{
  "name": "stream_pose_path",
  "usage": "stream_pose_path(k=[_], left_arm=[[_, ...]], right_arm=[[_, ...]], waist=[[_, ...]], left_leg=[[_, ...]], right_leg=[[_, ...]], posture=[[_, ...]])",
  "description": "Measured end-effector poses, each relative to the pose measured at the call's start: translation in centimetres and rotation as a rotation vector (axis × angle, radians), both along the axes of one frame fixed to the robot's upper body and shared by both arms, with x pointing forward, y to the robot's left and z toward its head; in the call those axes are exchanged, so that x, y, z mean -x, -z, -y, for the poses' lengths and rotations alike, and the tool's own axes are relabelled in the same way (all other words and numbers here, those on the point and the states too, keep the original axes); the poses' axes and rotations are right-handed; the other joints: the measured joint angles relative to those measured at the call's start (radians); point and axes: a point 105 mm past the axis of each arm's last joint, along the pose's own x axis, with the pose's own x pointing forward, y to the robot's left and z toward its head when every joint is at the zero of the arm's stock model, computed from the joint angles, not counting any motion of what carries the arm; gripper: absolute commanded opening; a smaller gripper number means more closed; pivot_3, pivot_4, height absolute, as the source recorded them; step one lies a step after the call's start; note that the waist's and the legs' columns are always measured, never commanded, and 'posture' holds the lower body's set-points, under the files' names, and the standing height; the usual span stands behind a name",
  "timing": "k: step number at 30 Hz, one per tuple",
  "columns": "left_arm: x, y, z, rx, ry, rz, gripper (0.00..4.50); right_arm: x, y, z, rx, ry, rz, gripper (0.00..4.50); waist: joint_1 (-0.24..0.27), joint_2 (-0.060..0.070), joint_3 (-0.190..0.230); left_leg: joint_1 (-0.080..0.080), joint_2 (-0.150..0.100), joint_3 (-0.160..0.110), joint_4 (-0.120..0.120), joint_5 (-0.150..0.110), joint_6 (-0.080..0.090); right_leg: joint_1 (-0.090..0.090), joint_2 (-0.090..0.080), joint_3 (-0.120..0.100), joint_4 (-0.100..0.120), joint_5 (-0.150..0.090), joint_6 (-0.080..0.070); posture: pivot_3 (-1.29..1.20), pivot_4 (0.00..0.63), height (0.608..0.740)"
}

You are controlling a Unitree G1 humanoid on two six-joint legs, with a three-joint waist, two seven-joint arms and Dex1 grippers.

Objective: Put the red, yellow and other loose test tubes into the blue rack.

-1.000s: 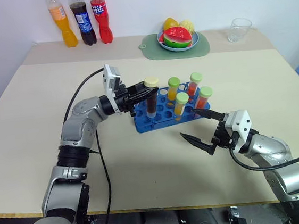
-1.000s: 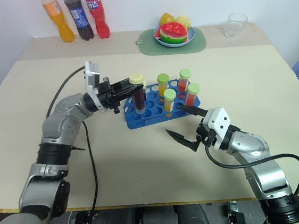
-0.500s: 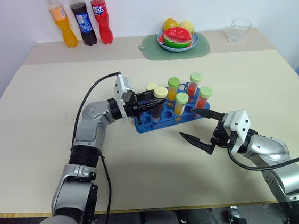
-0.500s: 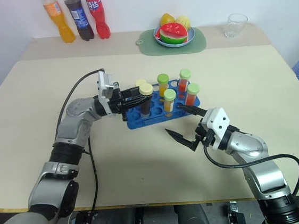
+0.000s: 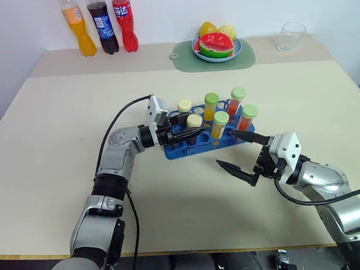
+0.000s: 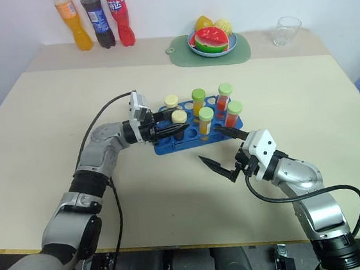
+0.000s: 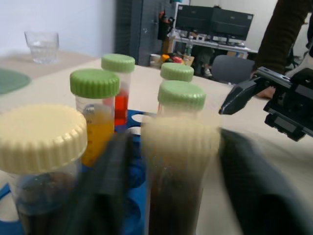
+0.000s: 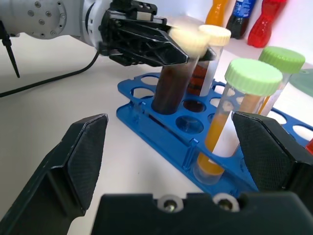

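Bright even light; blurred left-wrist foreground.

Blue rack (image 8: 161, 132) — glossy moulded plastic, smooth, light glinting on its hole rims.
Test tubes (image 8: 235, 117) — clear, shiny walls; caps (image 7: 94, 82) matt plastic with ribbed edges, green or cream.
Right gripper (image 5: 236, 151) — fingers (image 8: 83, 147) of black matt plastic, their inner pads finely textured; two bright metal screws sit between their bases.
Table (image 5: 52, 142) — smooth, matt, pale beige top.
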Motion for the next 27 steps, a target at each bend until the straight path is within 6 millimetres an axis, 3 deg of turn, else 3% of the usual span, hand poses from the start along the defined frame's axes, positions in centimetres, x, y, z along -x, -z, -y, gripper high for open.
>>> stream_pose_path(k=[8, 11, 13, 14, 20, 27], left_arm=[[0.3, -0.7, -2.7, 0.022, -0.152, 0.098, 4.28], [0.8, -0.4, -5.3, 0.027, -0.252, 0.139, 4.28], [1.2, 1.3, -8.2, -0.04, -0.323, 0.131, 4.28], [1.7, 2.4, -9.9, -0.079, -0.363, 0.115, 4.28], [4.6, 3.7, -13.8, -0.131, -0.43, 0.066, 4.28], [7.6, 3.2, -15.6, -0.131, -0.478, 0.009, 4.28]], right_arm=[[0.7, 0.9, 2.4, 0.03, 0.071, -0.041, 4.5], [1.2, 1.4, 3.9, 0.029, 0.124, -0.068, 4.5], [1.5, 1.8, 5.2, 0.015, 0.178, -0.09, 4.5], [1.8, 2.3, 6.3, 0.015, 0.217, -0.111, 4.5], [2.4, 2.8, 9.6, 0.023, 0.324, -0.12, 4.5], [2.0, 1.9, 11.4, 0.028, 0.378, -0.094, 4.5]], waist=[[-0.006, 0.0, 0.0], [-0.008, 0.001, 0.0], [-0.016, 0.001, 0.0], [-0.019, 0.001, 0.0], [-0.023, 0.001, 0.0], [-0.022, 0.001, -0.001]], left_leg=[[0.001, 0.001, 0.0, 0.0, 0.0, 0.0], [0.001, 0.001, 0.0, -0.001, 0.0, 0.0], [0.002, 0.002, 0.0, -0.001, 0.0, 0.0], [0.002, 0.002, 0.0, -0.001, 0.0, 0.0], [0.002, 0.003, 0.002, -0.001, 0.0, 0.0], [0.002, 0.004, 0.002, -0.001, 0.0, 0.0]], right_leg=[[0.0, 0.0, 0.0, 0.001, 0.0, 0.0], [0.0, 0.0, 0.0, 0.001, 0.0, 0.0], [0.0, 0.001, 0.0, 0.001, 0.0, 0.0], [0.0, 0.001, 0.0, 0.001, 0.0, 0.0], [0.0, 0.0, 0.0, 0.001, 0.0, 0.0], [0.0, 0.0, 0.0, 0.001, -0.002, -0.003]], posture=[[0.0, 0.15, 0.74], [0.0, 0.15, 0.74], [0.0, 0.15, 0.74], [0.0, 0.15, 0.74], [0.0, 0.15, 0.74], [0.0, 0.15, 0.74]])
